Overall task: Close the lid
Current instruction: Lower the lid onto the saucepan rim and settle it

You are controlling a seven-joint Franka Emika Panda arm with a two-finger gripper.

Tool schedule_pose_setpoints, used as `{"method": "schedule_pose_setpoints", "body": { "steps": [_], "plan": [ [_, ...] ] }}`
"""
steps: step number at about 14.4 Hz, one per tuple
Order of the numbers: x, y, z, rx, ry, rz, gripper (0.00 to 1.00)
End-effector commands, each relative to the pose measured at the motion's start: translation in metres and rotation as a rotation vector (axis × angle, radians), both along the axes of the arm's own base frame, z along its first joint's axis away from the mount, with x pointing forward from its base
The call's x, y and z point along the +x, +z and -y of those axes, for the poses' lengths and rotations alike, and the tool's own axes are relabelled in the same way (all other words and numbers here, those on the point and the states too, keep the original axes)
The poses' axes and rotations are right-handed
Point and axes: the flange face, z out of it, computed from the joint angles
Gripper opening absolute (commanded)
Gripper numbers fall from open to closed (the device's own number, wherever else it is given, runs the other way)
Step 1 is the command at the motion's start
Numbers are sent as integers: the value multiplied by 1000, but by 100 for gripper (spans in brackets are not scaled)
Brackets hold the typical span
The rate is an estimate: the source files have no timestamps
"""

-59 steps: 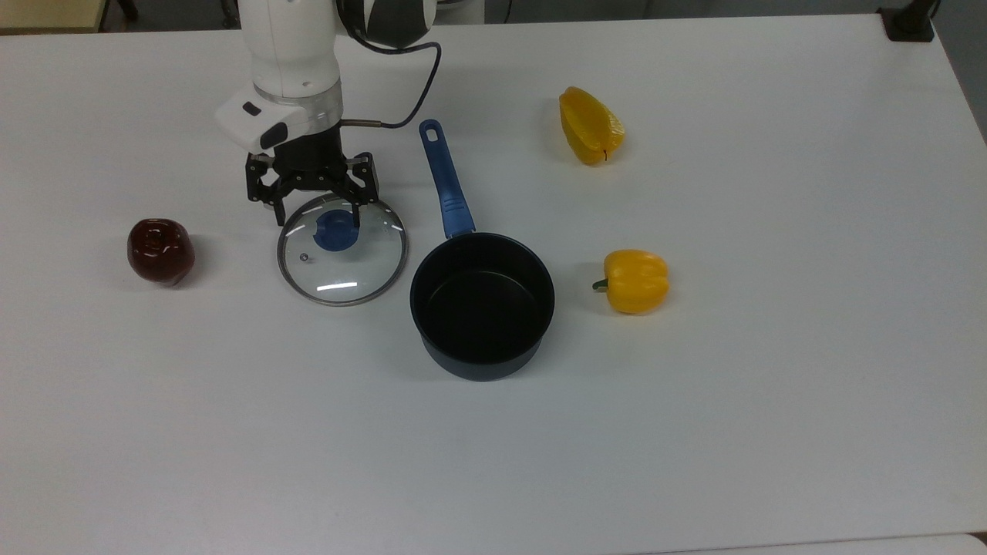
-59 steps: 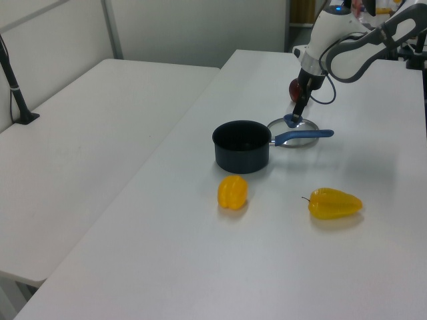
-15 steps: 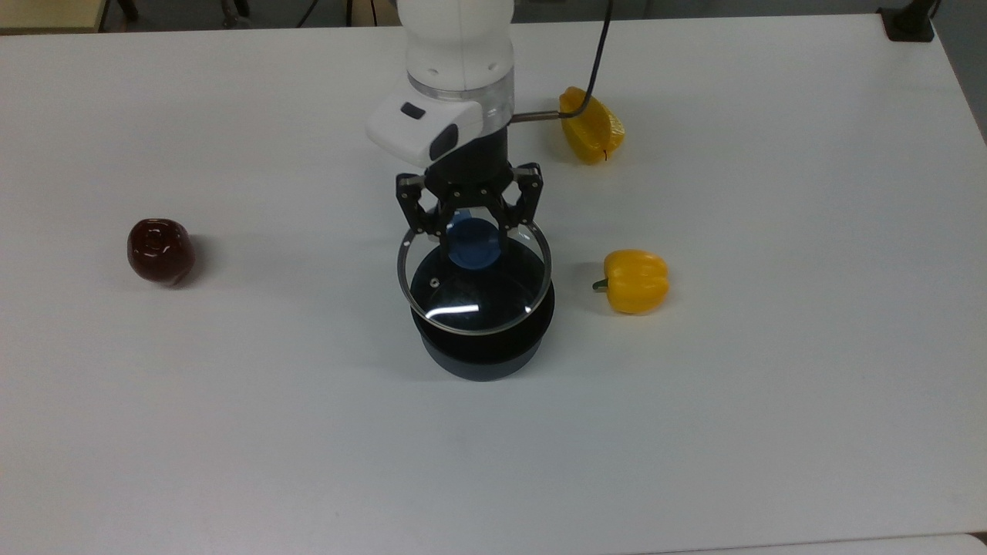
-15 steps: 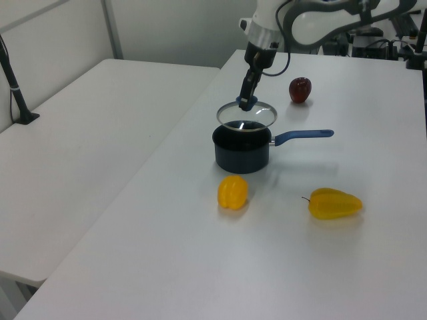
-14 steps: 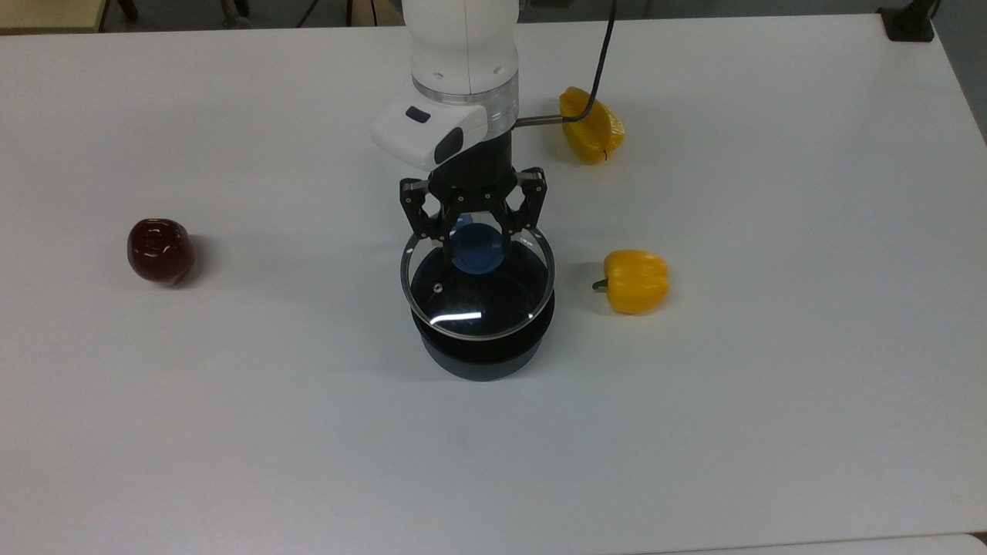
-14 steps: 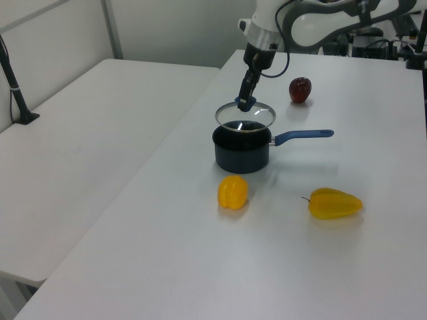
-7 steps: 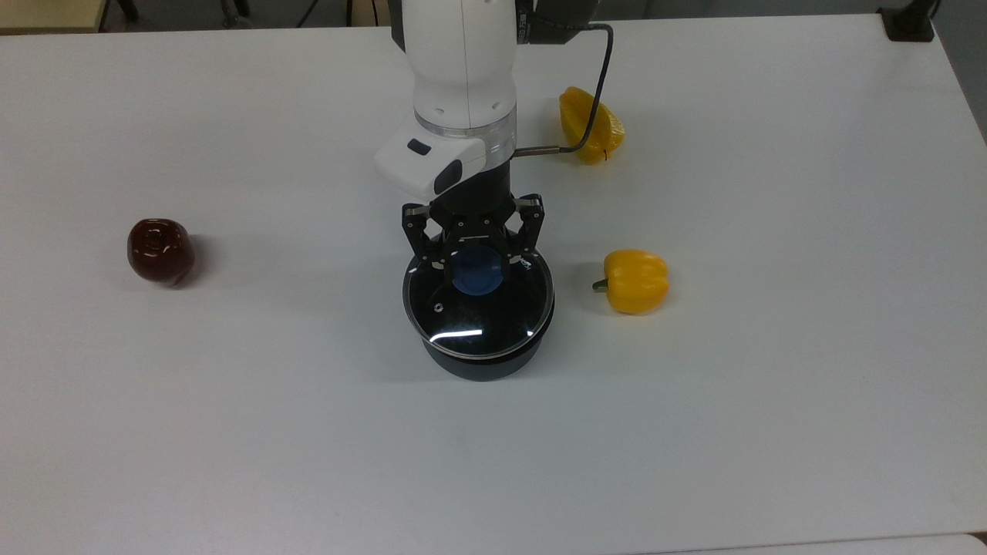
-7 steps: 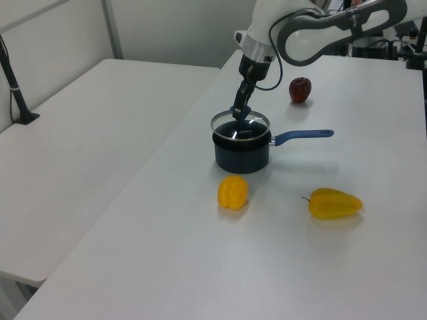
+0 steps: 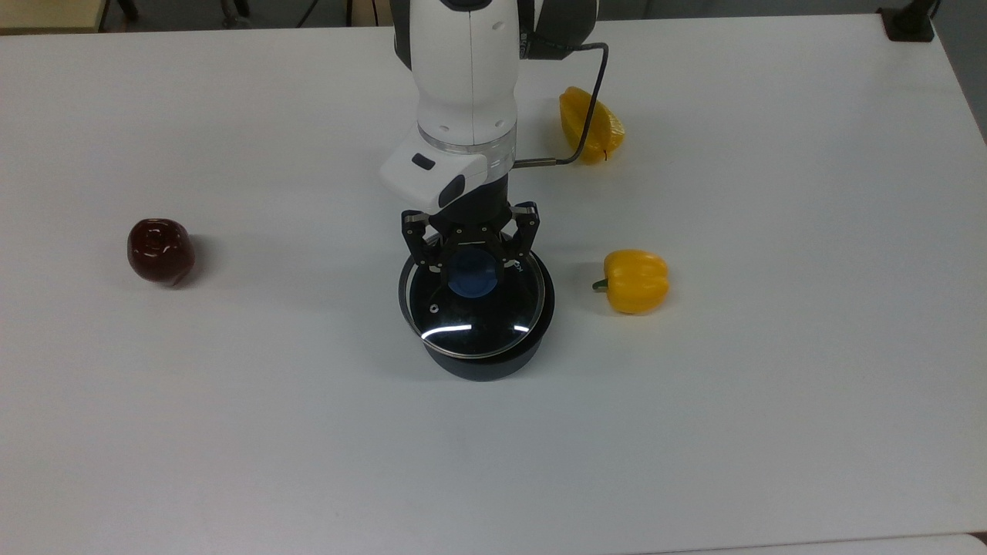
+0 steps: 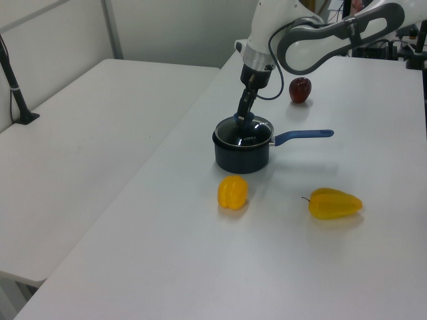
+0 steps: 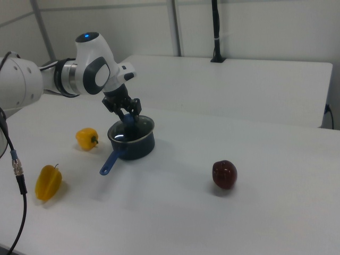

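I've brought the lid (image 9: 470,302) down since half a second ago; it now sits on the saucepan (image 9: 482,362) rim, a little off-centre, not yet seated. Gripper (image 9: 472,266) jaws remain closed on the blue knob (image 9: 473,276). I'd release next.

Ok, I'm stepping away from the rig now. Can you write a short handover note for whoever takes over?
Gripper: shut on the lid's blue knob.
Lid: down on the pot, looks a little off-centre; it is not yet fully seated.
Done: lid is over the pot's mouth.
Left: check the seating, open the gripper, lift clear.
Nearby: two yellow peppers and a dark red apple, all apart from the pot.
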Motion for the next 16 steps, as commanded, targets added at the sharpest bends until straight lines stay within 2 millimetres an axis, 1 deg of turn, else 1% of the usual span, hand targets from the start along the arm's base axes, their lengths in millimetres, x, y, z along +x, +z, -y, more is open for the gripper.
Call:
{"method": "schedule_pose_setpoints", "body": {
  "steps": [1,3,7,8,9,11,15,16],
  "plan": [
    [-4,3,-15,-9,5,24,43],
    [-4,4,-19,-6,-1,25,43],
    [-1,7,-18,5,-15,55,43],
    [1,3,-15,8,-19,62,43],
    [3,-5,-16,6,-19,55,43],
    [4,-5,-14,7,-21,56,43],
    [0,-6,-17,3,-18,37,43],
    [0,-6,-16,4,-21,37,48]
  ]
}}
